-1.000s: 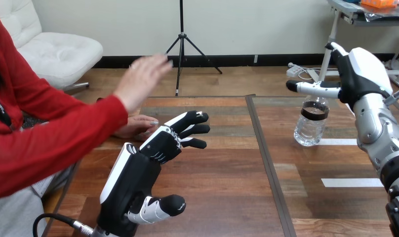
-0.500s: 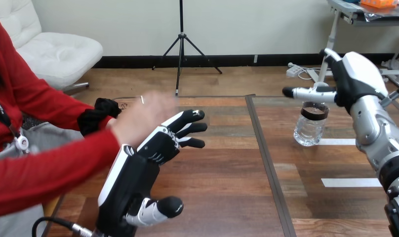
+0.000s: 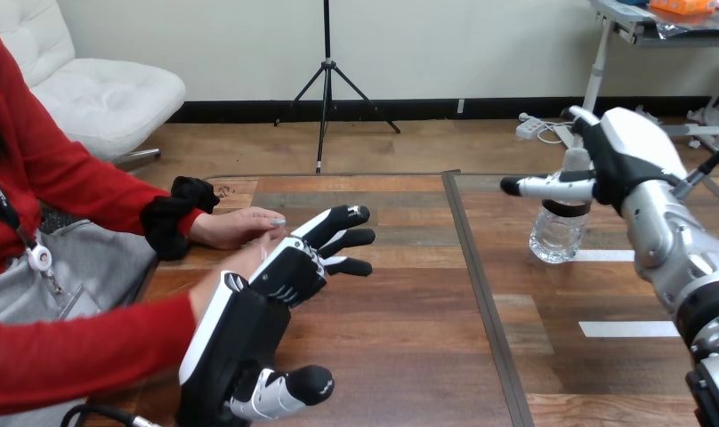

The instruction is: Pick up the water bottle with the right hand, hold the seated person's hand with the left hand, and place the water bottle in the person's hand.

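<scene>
At the wooden desk (image 3: 409, 356), the robot's left hand (image 3: 249, 320) reaches forward, fingers straight and spread, near the person's farther hand (image 3: 236, 227), which lies flat on the wood. At right, the water bottle (image 3: 556, 233) stands upright, with the right hand (image 3: 623, 156) open at its neck and one finger across it.

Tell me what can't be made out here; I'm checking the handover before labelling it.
Head view: the person's nearer hand is mostly hidden behind the left hand; whether they touch is unclear.
Head view: the neck of the bottle is covered by the right hand; contact cannot be told.
</scene>
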`<state>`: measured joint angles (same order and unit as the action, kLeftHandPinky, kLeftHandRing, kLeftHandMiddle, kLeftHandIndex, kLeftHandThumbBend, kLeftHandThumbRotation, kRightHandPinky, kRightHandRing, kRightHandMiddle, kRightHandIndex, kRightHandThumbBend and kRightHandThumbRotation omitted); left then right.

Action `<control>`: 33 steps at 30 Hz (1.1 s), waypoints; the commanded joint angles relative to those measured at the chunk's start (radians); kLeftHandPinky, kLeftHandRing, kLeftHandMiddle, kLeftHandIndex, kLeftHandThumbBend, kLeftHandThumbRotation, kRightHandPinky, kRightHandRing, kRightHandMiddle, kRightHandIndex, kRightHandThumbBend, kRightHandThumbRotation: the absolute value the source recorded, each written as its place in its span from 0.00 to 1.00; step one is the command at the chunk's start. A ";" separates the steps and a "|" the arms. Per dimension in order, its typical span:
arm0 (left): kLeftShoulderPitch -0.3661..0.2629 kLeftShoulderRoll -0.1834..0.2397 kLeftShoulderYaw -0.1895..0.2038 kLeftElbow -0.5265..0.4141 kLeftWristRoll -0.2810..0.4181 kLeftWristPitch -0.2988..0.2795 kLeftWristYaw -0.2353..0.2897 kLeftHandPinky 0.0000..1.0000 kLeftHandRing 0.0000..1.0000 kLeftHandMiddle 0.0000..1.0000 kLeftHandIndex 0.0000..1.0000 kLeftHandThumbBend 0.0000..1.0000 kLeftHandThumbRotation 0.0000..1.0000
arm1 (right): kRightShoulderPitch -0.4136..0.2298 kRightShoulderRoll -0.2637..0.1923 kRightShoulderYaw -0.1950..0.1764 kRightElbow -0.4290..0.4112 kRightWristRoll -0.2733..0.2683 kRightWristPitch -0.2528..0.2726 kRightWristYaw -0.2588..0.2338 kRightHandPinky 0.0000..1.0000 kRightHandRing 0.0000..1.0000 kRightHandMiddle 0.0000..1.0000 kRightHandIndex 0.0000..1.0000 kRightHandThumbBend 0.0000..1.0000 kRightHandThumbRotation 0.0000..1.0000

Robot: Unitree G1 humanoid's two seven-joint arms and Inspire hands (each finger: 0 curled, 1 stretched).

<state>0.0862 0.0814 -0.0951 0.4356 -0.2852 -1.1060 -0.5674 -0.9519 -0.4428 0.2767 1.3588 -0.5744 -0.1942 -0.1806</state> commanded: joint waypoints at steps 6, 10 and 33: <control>-0.020 0.004 -0.013 -0.062 -0.009 -0.007 0.012 0.70 0.83 0.88 0.86 1.00 0.76 | -0.081 0.028 0.026 0.005 -0.023 0.014 0.013 0.78 0.86 0.86 0.93 1.00 0.59; -0.018 0.000 -0.005 -0.059 0.011 -0.022 0.025 0.70 0.83 0.88 0.86 1.00 0.76 | -0.080 0.030 0.021 0.004 -0.015 0.017 0.029 0.68 0.78 0.78 0.90 1.00 0.60; 0.001 -0.001 -0.028 -0.080 -0.013 0.005 0.031 0.71 0.84 0.88 0.86 1.00 0.70 | -0.059 0.013 0.019 0.006 -0.002 -0.059 0.070 0.50 0.45 0.47 0.46 1.00 0.76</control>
<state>0.1162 0.0812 -0.1068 0.4057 -0.2756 -1.1058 -0.5367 -1.0058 -0.4415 0.2959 1.3577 -0.5862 -0.2334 -0.1487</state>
